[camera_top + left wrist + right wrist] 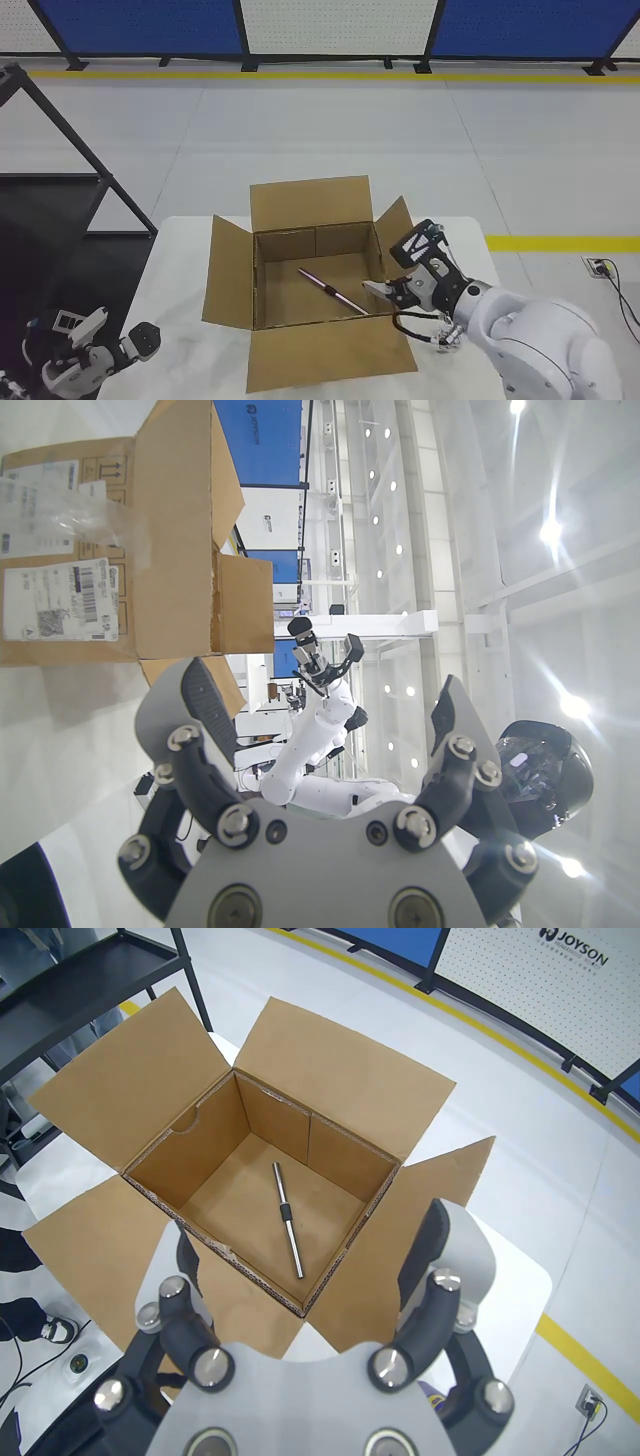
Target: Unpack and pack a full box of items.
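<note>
The box [310,203] stands on the white table [180,290] with all four flaps folded outwards. On its floor lies one metal rod [287,1220] with a dark band near its middle; it lies diagonally, and one end is close to the front wall.

The right gripper [310,1228] hangs above the box at its front right corner; its jaws are wide apart and there is nothing between them. In the top view it is just beside the right flap, over the rim, and near the closer end of the rod but not touching it.

The left gripper [322,680] is raised beside the near left corner of the table, well apart from the box; its jaws also stand wide apart and it holds nothing. It faces an outer wall of the box, where white labels [60,600] are stuck; a piece of clear plastic [75,515] is seen in front of this wall. I cannot tell what the plastic rests on.

A black rack [60,200] stands on the floor to the left of the table.
</note>
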You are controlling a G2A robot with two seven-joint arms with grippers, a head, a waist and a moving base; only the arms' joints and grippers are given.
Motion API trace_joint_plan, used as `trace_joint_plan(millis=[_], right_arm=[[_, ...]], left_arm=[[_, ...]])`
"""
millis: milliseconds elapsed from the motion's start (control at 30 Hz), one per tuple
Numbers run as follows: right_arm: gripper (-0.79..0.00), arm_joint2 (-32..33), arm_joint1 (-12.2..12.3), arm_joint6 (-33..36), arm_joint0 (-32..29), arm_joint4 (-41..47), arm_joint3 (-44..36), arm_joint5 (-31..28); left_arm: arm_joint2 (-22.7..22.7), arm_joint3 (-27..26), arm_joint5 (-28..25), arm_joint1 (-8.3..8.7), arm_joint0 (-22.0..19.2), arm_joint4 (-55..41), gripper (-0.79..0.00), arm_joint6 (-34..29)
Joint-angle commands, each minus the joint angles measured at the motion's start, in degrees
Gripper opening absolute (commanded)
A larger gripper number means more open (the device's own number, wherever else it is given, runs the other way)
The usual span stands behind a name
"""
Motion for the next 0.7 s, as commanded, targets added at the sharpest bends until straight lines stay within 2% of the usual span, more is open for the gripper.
trace_joint_plan(millis=[0, 200, 267, 433, 567, 667], right_arm=[[0.0, 0.02, 0.0, -0.01, -0.02, 0.0, 0.0, 0.0], [0.0, 0.02, 0.0, -0.01, -0.02, 0.0, 0.0, 0.0], [0.0, 1.34, 0.16, -2.07, -1.01, 0.96, -0.11, -0.57], [0.0, 12.06, 1.4, -3.55, -7.35, 2.62, -4.22, -3.96], [0.0, 23.06, 2.26, -4.74, -15.67, 4.93, -8.0, -6.69], [0.0, 29.04, 2.61, -5.53, -22.24, 6.28, -9.35, -8.68]], left_arm=[[0.0, 0.0, 0.0, 0.0, 0.0, 0.0, 0.0, 0.0], [0.0, 0.0, 0.0, 0.0, 0.0, 0.0, 0.0, 0.0], [0.0, 0.0, 0.0, 0.0, 0.0, 0.0, 0.0, 0.0], [0.0, 0.0, 0.0, 0.0, 0.0, 0.0, 0.0, 0.0], [0.0, 0.0, 0.0, 0.0, 0.0, 0.0, 0.0, 0.0], [0.0, 0.0, 0.0, 0.0, 0.0, 0.0, 0.0, 0.0]])
